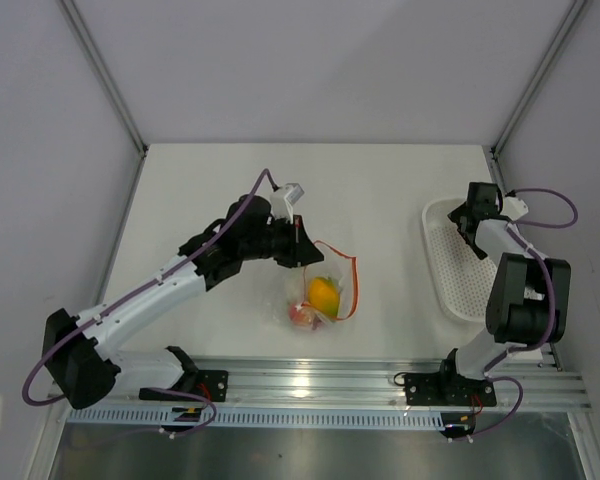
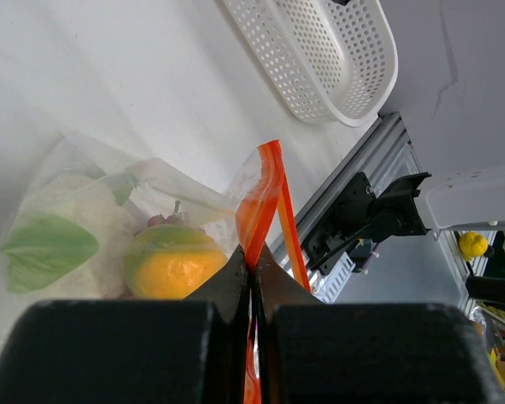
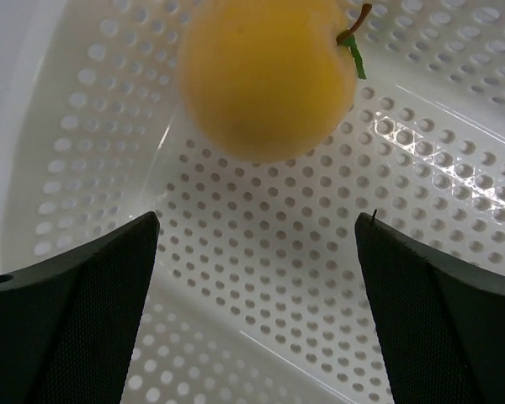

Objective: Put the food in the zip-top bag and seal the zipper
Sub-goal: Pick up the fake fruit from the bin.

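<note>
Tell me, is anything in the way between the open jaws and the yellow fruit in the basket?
No, nothing visible. The yellow fruit lies in the white basket straight ahead of the right arm's wide-open jaws, with only bare basket floor between them.

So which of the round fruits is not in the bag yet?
The yellow fruit with the green-tipped stem, lying in the white basket in front of the open right gripper. The orange fruit is inside the clear bag.
</note>
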Tool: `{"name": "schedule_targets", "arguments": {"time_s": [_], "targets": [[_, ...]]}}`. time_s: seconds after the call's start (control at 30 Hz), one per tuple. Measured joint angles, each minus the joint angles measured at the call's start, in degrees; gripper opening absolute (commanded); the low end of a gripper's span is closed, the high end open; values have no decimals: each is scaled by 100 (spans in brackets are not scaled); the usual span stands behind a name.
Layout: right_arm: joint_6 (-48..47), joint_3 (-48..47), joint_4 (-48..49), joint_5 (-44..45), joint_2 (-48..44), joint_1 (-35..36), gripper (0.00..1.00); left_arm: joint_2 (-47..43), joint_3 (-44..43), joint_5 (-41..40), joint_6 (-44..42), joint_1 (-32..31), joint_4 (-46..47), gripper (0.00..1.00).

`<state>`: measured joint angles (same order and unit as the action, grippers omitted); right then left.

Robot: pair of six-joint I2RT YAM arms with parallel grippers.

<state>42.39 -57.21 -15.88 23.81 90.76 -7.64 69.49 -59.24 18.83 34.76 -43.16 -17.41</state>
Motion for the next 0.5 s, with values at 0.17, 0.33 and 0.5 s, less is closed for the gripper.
{"name": "schedule_targets", "arguments": {"time_s": [0.17,0.33,0.5], "targets": [[52,-267,72,55,562,-105,99,330,-289,46,-28,0,-35,1],[48,-498,133,127,811,-229,99,697,-518,179,-26,0,-31,1],[-68,-566,284,142,1029,-437,99,817,-595,273,-24,0,-24,1]]}}
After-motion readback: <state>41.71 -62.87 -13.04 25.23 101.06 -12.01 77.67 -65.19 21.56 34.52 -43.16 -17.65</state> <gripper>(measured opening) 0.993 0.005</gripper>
